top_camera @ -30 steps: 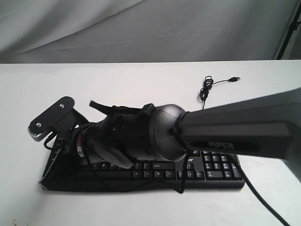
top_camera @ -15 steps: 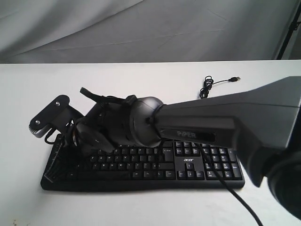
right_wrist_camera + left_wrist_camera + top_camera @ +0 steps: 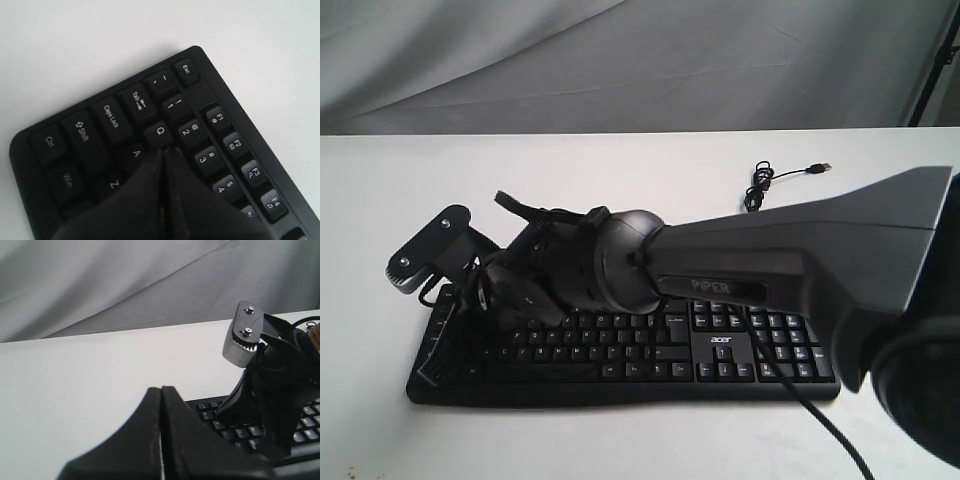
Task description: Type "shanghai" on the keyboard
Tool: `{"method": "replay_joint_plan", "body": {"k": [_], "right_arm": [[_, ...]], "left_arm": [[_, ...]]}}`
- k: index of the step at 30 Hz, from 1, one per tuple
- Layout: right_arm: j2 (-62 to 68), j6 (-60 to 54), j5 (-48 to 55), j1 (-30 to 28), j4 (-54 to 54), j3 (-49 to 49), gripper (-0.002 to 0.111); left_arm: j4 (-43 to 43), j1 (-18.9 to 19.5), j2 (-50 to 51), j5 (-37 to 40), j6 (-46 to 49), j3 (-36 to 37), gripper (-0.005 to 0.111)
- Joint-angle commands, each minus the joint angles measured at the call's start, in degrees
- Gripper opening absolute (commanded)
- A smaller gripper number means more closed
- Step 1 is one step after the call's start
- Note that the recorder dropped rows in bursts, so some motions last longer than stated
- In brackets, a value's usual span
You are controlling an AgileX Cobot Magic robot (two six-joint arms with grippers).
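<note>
The keyboard lies across the lower middle of the exterior frame, its front edge near the bottom border. Bare white table stands open to its left and behind it, up to the grey backdrop. The right gripper, at the keyboard's left end, has its fingers pressed together and empty, tips just beside the Q key; contact cannot be told. The left gripper is likewise closed on nothing, above bare table near that end
</note>
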Motion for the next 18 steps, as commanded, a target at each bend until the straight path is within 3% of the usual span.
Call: {"method": "replay_joint_plan", "body": {"k": [1,18], "right_arm": [[-0.19,-0.31,-0.87,-0.26,0.72,-0.25,0.0],[0.98,-0.45,-2.55,0.02,1.55,0.23,0.0]], "left_arm": [[0.04,-0.23,-0.2,-0.28,-0.16,0.25,0.0],[0.04,-0.23,-0.2,-0.28,-0.16,0.25,0.0]]}}
